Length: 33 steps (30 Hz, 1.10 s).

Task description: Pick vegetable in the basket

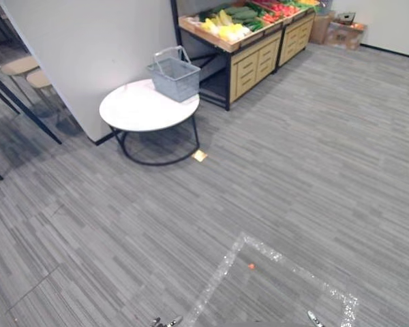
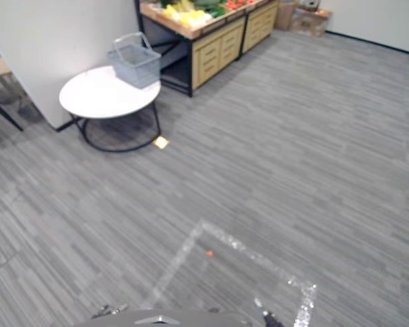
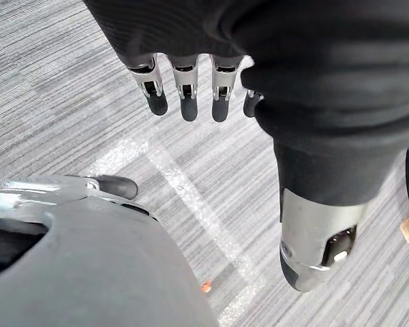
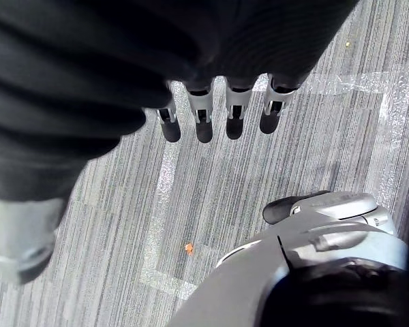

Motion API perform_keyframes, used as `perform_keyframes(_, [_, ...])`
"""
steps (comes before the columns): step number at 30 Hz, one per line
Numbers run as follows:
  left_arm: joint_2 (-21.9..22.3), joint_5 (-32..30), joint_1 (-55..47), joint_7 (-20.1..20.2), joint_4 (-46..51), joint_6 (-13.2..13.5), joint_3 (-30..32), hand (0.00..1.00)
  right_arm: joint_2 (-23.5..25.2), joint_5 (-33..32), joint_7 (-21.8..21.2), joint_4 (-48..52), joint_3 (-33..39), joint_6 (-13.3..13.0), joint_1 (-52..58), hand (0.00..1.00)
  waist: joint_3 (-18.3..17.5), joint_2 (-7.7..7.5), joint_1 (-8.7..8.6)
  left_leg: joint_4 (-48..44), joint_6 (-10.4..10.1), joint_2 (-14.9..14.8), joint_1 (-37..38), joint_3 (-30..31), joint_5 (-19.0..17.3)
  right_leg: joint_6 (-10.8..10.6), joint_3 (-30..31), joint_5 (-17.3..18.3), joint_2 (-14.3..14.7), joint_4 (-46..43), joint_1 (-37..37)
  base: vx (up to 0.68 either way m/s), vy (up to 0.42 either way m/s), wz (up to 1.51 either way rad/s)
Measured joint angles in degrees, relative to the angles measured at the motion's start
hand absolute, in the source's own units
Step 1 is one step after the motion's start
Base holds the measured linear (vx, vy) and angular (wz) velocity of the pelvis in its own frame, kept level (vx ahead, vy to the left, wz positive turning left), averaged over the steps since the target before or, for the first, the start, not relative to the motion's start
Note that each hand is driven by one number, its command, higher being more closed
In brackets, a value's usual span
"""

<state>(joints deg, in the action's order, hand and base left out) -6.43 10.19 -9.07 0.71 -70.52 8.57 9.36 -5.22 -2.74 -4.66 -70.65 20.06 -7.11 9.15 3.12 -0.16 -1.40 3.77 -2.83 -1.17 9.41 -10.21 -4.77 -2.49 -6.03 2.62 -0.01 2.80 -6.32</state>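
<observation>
Both hands hang with straight, relaxed fingers and hold nothing: the left hand (image 3: pixel 188 92) and the right hand (image 4: pixel 204 117) each show over the grey striped carpet (image 1: pixel 313 170). Far ahead on the robot's left, a wooden produce stand (image 1: pixel 255 61) with drawers runs along the back. A round white bench (image 1: pixel 140 109) on a dark frame stands just beside it, against a white partition (image 1: pixel 88 41). A grey basket (image 1: pixel 174 76) sits at the bench's far edge, its handle upright. The vegetables (image 1: pixel 235 20) – yellow, green and red – lie on the stand's top, behind the basket. Shiny tape (image 1: pixel 225 269) marks a square on the carpet close to the robot, with an orange speck (image 1: pixel 251 266) inside it. A small yellowish scrap (image 1: pixel 200 156) lies by the bench's frame.
</observation>
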Motion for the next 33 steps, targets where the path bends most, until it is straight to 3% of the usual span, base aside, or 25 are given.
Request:
perform_keyframes(16, [0.0,-0.1,0.2,-0.1,-0.1,0.0,-0.1,0.00,0.1,-0.1,-0.1,0.0,0.9,0.1,0.0,0.00,0.0,0.14,0.04,0.0,0.0,-0.3,-0.2,0.0,0.0,0.0,0.0,0.0,0.3,0.1,0.1,-0.01,-0.014,0.00])
perform_keyframes(23, [-0.1,0.2,1.2,-0.8,0.3,-0.4,0.4,0.00,0.2,-0.1,-0.1,0.4,0.9,0.1,-2.2,0.00,2.7,-0.04,0.07,-2.7,-0.3,-0.9,-3.4,-1.4,-0.6,2.4,0.3,4.4,0.0,-11.5,7.9,-0.05,-0.039,-0.09])
perform_keyframes(24, [0.2,0.3,1.5,-0.9,0.4,-0.4,1.7,0.00,0.0,-0.2,0.0,0.4,0.8,0.1,-2.4,0.00,3.6,0.31,0.10,-5.1,-0.7,-1.6,-4.1,-1.9,-2.2,2.8,0.4,5.6,0.4,-12.9,8.1,-0.08,-0.105,-0.16])
perform_keyframes(26, [1.2,0.8,1.3,-1.3,1.1,-0.4,3.6,0.00,-0.6,-0.7,0.0,0.5,-0.4,0.1,-2.4,0.00,4.2,0.68,0.41,-19.4,-1.9,-4.9,-10.1,-2.3,-8.5,4.3,0.5,7.1,1.8,-13.9,8.1,-0.06,-0.122,-0.12])
perform_keyframes(27, [1.1,0.9,1.2,-1.4,1.3,-0.4,5.4,0.00,-0.6,-0.8,0.1,0.4,-0.4,0.1,-2.5,0.00,4.6,1.54,0.25,-28.4,-1.7,-6.6,-14.3,-3.0,-8.9,5.0,0.2,7.5,2.3,-14.2,8.1,-0.02,-0.126,0.08])
perform_keyframes(29, [2.0,1.9,1.0,-1.5,3.4,-0.5,8.0,0.00,-0.4,-1.9,0.4,0.5,-0.7,0.1,-2.4,0.00,7.5,0.54,0.53,-48.8,0.9,-9.6,-23.5,-1.8,-4.9,5.9,-1.0,9.0,1.9,-16.0,6.0,0.01,-0.102,0.23])
perform_keyframes(31, [2.6,2.6,0.7,-1.5,3.5,-0.5,8.6,0.00,-0.5,-2.3,0.4,0.5,-1.2,0.2,-1.9,0.00,7.8,0.83,0.52,-53.1,-0.2,-9.6,-26.6,-1.3,-5.6,5.8,-1.6,10.6,1.1,-17.2,5.0,0.07,-0.030,0.30])
perform_keyframes(33, [3.0,2.5,0.6,-1.5,3.6,-0.5,8.6,0.00,-0.6,-2.3,0.4,1.4,-1.5,0.2,-2.3,0.00,7.8,0.92,1.22,-49.3,-0.1,-8.8,-30.0,-1.7,-5.6,4.8,-1.7,11.5,-0.1,-17.2,4.4,0.15,0.024,0.20])
